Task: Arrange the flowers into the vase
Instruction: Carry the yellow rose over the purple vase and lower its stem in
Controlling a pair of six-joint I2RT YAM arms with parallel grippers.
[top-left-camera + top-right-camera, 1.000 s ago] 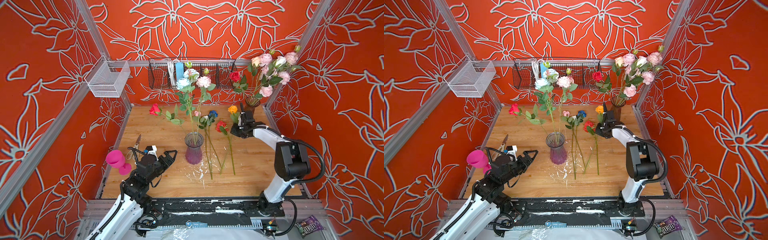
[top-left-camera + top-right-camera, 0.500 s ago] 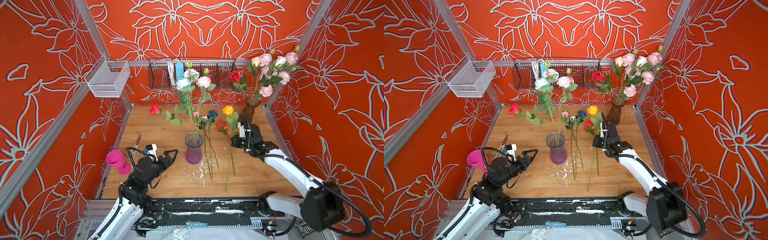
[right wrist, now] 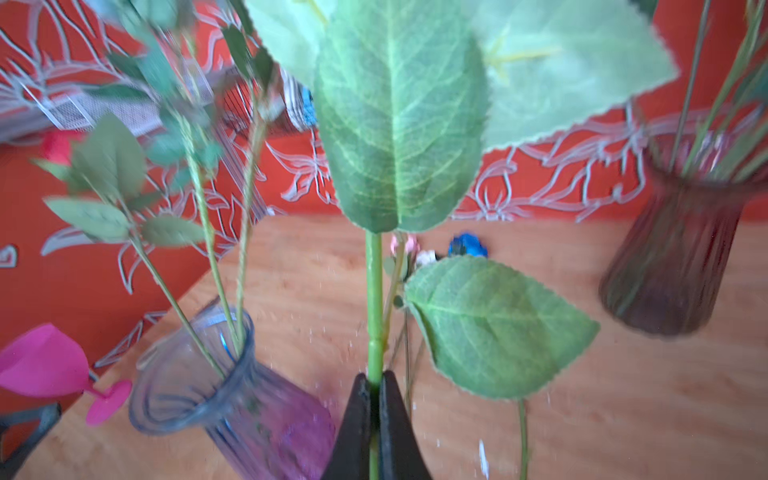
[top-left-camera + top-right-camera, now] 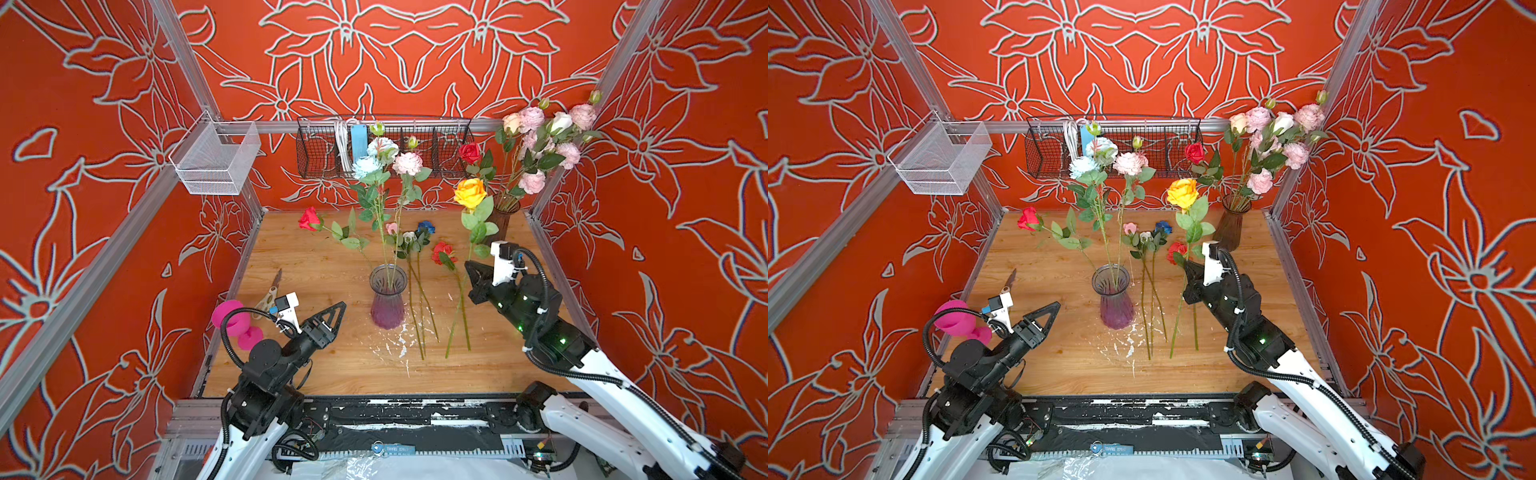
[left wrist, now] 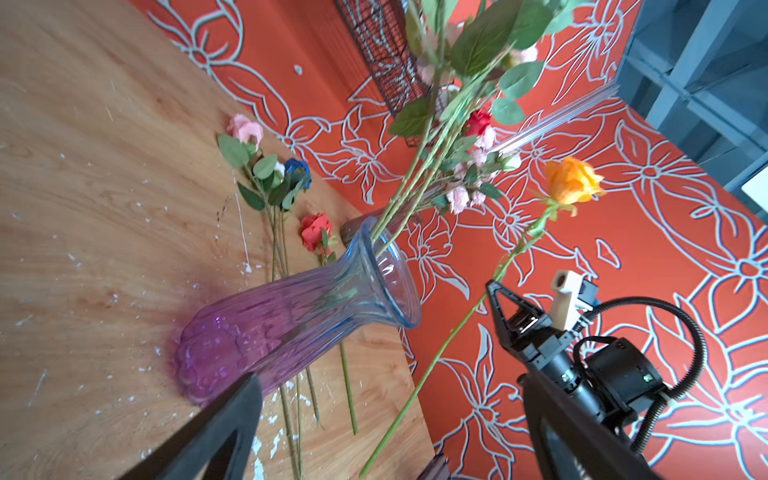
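Note:
The clear purple vase [image 4: 387,299] [image 4: 1113,299] [image 5: 291,324] [image 3: 232,403] stands mid-table. It holds pale-blue, white and pink flowers [image 4: 380,160], and a red rose [image 4: 309,218] leans out to its left. My right gripper [image 4: 469,266] [image 4: 1187,266] [image 3: 374,376] is shut on the green stem of an orange-yellow rose [image 4: 470,193] [image 4: 1182,193] [image 5: 573,180], held upright to the right of the vase. Small pink, white, blue and red flowers [image 4: 415,239] lie on the table between them. My left gripper [image 4: 338,309] [image 4: 1052,309] [image 5: 388,380] hovers open and empty left of the vase.
A brown vase [image 4: 505,216] of pink peonies and a red rose stands at the back right corner. A pink goblet [image 4: 232,320] and scissors [image 4: 270,291] lie at the left edge. A black wire basket [image 4: 316,145] and a white mesh basket [image 4: 216,158] hang on the walls.
My right gripper has lifted the orange-yellow rose off the table and drawn it forward, its stem now hanging upright. The left gripper has barely moved.

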